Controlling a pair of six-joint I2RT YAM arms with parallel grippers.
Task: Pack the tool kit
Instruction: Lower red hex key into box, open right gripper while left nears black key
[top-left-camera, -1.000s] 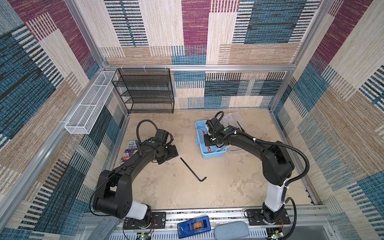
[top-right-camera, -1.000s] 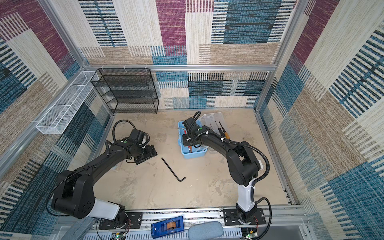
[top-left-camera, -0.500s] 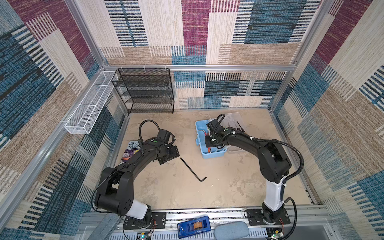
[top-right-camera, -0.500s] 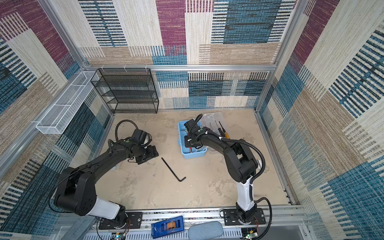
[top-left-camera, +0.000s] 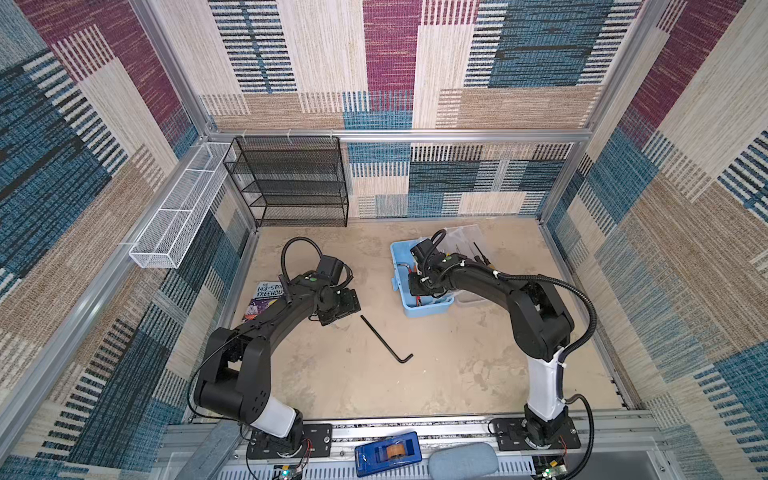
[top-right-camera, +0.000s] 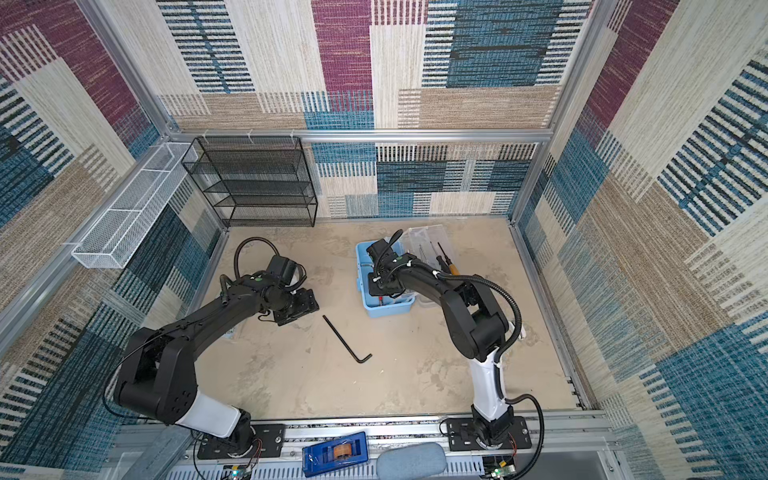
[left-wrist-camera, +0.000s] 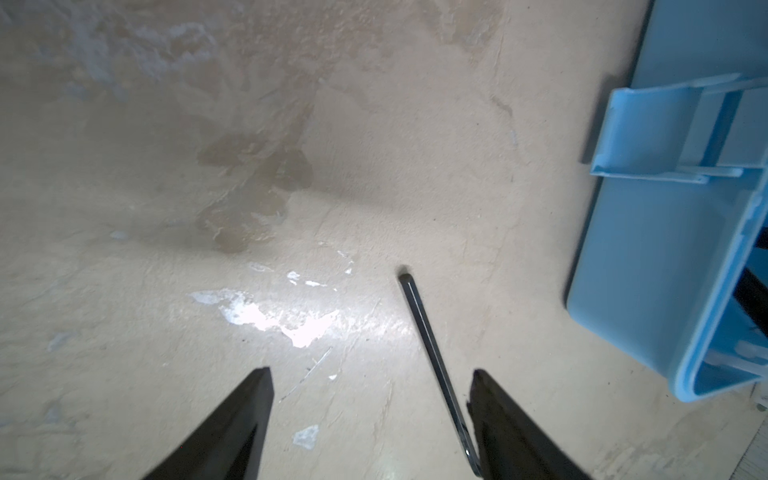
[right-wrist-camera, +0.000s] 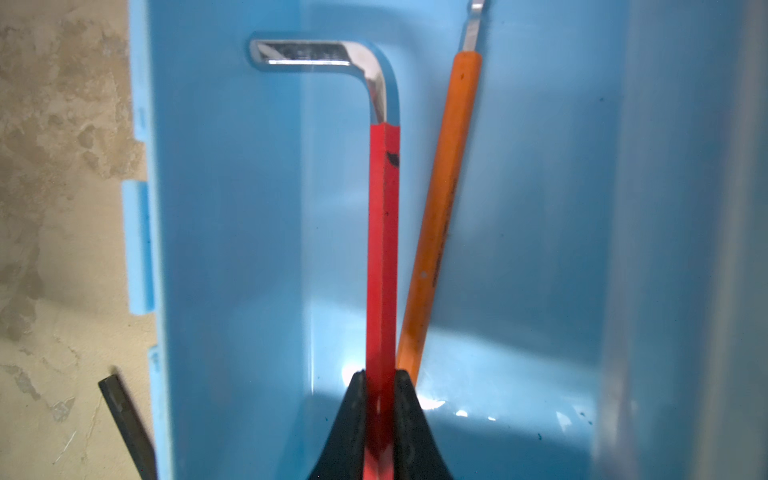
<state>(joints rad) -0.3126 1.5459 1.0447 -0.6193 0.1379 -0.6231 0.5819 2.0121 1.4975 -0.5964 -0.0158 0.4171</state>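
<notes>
Clamps red-sleeved hex key (right-wrist-camera: 383, 232) inside pale blue plastic case (right-wrist-camera: 232, 208) with right gripper (right-wrist-camera: 380, 374). Holds left gripper (left-wrist-camera: 370, 370) apart over black hex key (left-wrist-camera: 428, 345) beside case.

Case (top-left-camera: 428, 311) on the table (top-left-camera: 457, 365), right of centre, holding two sleeved hex keys side by side; loose hex key (top-left-camera: 381, 339) before it to the left; book (top-left-camera: 266, 296) far left.

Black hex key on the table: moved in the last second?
No. The black hex key lies in the same spot and at the same angle, left of the blue case, in both top views.
</notes>
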